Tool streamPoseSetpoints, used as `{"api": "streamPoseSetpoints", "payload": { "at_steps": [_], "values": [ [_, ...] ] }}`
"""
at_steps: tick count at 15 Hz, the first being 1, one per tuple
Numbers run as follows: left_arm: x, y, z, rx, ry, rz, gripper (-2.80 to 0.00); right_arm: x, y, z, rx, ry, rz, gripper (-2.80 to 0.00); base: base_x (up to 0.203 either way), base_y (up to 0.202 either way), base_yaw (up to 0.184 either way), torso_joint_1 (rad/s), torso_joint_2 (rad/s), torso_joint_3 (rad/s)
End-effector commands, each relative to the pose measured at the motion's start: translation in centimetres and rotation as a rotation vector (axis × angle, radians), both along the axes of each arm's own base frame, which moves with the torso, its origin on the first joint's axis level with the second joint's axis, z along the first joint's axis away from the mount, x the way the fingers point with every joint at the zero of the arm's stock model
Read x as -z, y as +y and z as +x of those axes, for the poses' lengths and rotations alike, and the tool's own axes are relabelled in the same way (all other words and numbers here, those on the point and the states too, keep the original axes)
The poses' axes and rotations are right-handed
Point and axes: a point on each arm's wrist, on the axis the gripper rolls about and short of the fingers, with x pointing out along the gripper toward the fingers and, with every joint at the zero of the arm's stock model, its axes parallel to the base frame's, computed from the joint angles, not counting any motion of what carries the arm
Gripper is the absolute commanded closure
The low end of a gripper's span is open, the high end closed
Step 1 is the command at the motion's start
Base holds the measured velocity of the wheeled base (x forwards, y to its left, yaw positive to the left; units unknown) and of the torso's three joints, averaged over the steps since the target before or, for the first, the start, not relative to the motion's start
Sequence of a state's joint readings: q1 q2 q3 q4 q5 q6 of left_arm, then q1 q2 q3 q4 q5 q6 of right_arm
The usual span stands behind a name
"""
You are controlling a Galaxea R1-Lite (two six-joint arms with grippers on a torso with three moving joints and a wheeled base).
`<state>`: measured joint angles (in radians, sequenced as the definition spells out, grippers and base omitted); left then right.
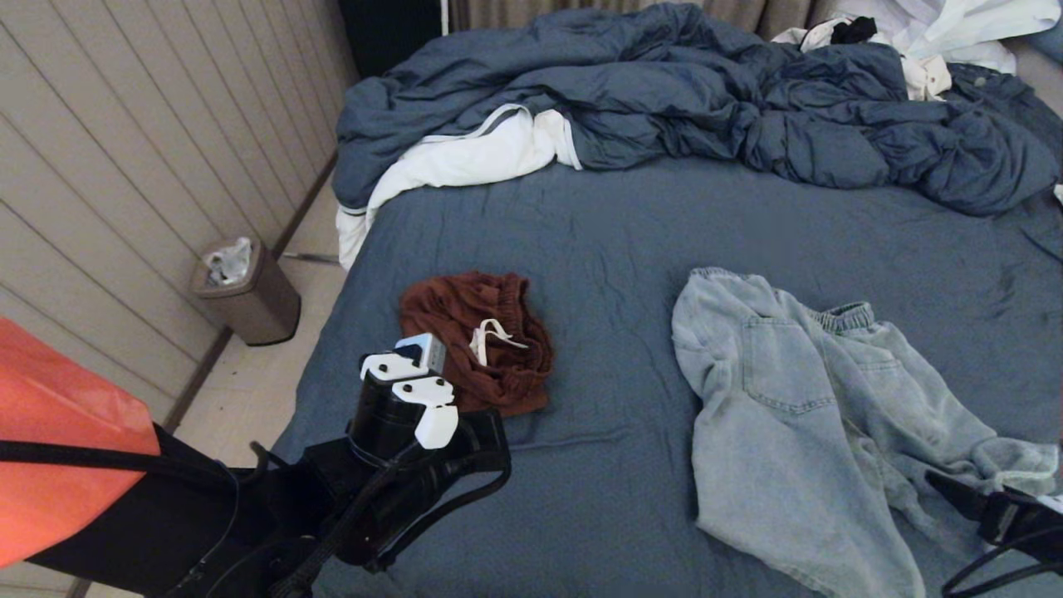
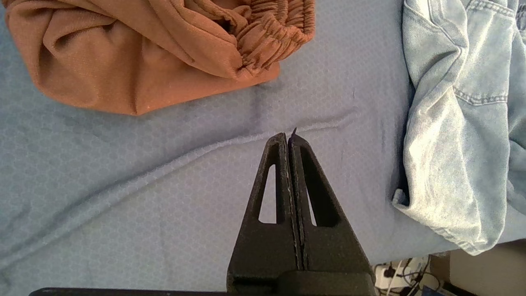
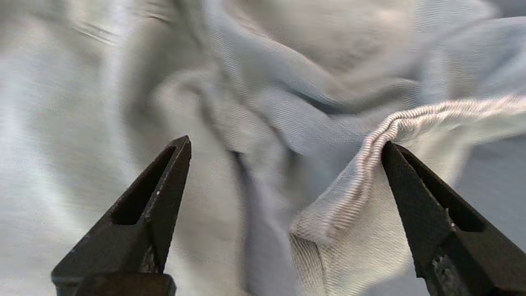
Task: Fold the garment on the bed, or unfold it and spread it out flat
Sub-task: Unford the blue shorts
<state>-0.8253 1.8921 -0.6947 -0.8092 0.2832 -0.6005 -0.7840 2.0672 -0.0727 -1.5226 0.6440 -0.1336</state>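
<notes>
Starting at the left of the head view: leaning there, a pale wall of long boards (image 1: 124,149), with a small brown bin (image 1: 249,292) sitting on the light floor (image 1: 249,390) beside it. Showing at the near corner, something orange (image 1: 58,432).

Filling most of the room, the bed (image 1: 631,249) with its slate-blue sheet, a bit creased. Lying bunched along the far side, a blue duvet (image 1: 706,100) with white linens (image 1: 465,158) poking out under it and more white cloth (image 1: 947,33) piled at the far right.

Hanging low over the near left part of the sheet, the left gripper (image 2: 289,137) — fingers pressed tight together, pinching nothing. Sitting just past it, crumpled brown shorts (image 1: 482,340) with a white cord (image 1: 492,336).

Spreading out on the right half of the bed, well apart from the brown pair, pale denim trousers (image 1: 797,415), wrinkled and not flat. Reaching in at the near right edge, the right gripper (image 3: 285,148) — fingers spread wide right over the denim, one fingertip (image 3: 390,150) touching a raised fold of the cloth, gripping nothing.
</notes>
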Motion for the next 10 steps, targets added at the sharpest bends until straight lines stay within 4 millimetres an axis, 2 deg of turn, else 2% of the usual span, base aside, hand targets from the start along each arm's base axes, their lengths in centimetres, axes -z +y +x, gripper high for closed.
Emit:
{"api": "streamPoseSetpoints", "payload": {
  "at_steps": [1, 5, 8, 10],
  "values": [
    [-0.1, 0.0, 0.0, -0.003, -0.003, -0.007, 0.00, -0.5, 1.2, 0.5, -0.058, -0.030, -0.005, -2.80, 0.000, 0.000, 0.000, 0.000, 0.00, 0.000],
    [0.4, -0.1, 0.1, -0.003, 0.006, 0.002, 0.00, 0.6, 2.2, 0.6, -0.087, 0.047, 0.062, -2.80, 0.000, 0.000, 0.000, 0.000, 0.00, 0.000],
    [0.4, -0.2, 0.1, -0.002, 0.007, 0.003, 0.00, 0.4, 1.1, 0.2, -0.039, 0.044, 0.057, -2.80, 0.000, 0.000, 0.000, 0.000, 0.00, 0.000],
    [0.4, -0.2, 0.1, -0.002, 0.007, 0.003, 0.00, -0.5, 0.3, 0.6, -0.008, 0.009, 0.017, -2.80, 0.000, 0.000, 0.000, 0.000, 0.00, 0.000]
  ]
}}
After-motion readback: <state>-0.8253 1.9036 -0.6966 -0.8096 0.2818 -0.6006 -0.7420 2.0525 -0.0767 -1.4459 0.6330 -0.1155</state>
